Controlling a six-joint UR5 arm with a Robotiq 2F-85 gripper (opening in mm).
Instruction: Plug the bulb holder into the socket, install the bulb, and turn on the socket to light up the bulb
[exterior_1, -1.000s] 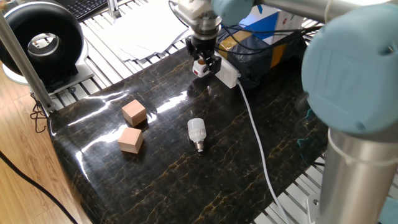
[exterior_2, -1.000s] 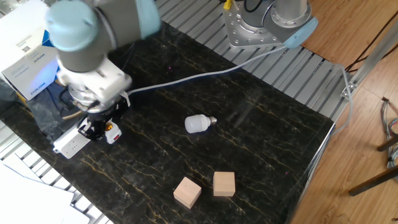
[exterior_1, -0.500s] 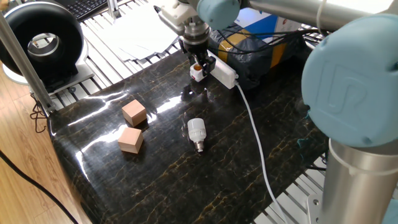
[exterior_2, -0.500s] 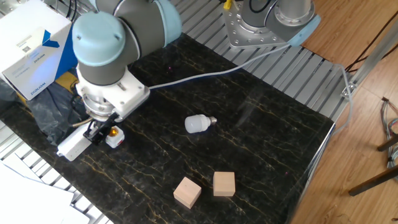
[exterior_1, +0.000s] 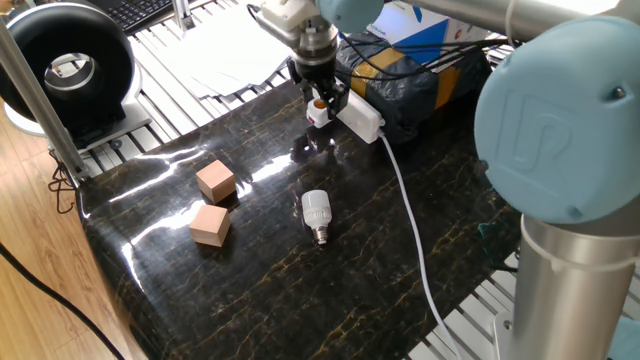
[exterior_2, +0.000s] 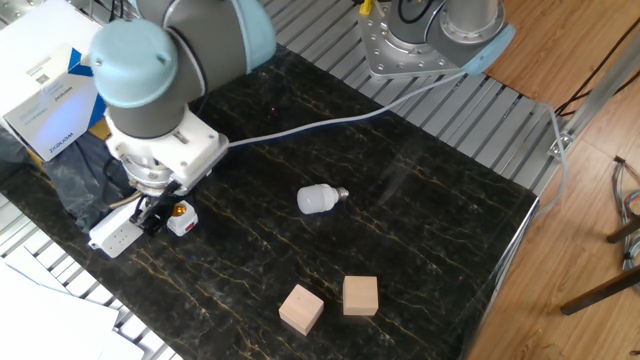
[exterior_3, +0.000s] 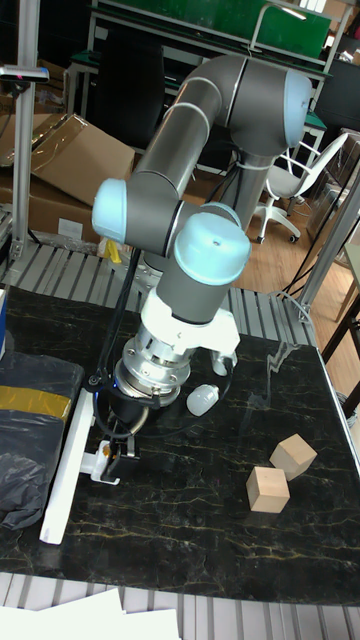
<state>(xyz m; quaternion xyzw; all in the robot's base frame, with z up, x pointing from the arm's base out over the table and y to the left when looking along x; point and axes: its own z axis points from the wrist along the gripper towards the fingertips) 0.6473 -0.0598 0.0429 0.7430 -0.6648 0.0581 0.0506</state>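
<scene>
My gripper (exterior_1: 320, 101) is open at the bulb holder (exterior_1: 318, 114), a small white cube with an orange opening. The cube sits low, right beside the middle of the socket (exterior_1: 361, 119), a long white power strip. The other fixed view shows the bulb holder (exterior_2: 180, 220) beside the socket (exterior_2: 112, 236), below the gripper (exterior_2: 155, 210). The tall view shows the gripper (exterior_3: 123, 444) at the bulb holder (exterior_3: 104, 464), touching the socket (exterior_3: 63, 480). The bulb (exterior_1: 316, 212) lies on its side mid-table, apart from the gripper, also visible as the bulb (exterior_2: 318, 198).
Two tan wooden blocks (exterior_1: 215, 181) (exterior_1: 210, 224) sit near the table's left edge. A dark wrapped box with yellow tape (exterior_1: 425, 80) lies behind the socket. The white cable (exterior_1: 412, 225) runs across the table. A black round device (exterior_1: 65, 65) stands at the far left.
The gripper has opened and shifted a little. The bulb and the blocks have not moved.
</scene>
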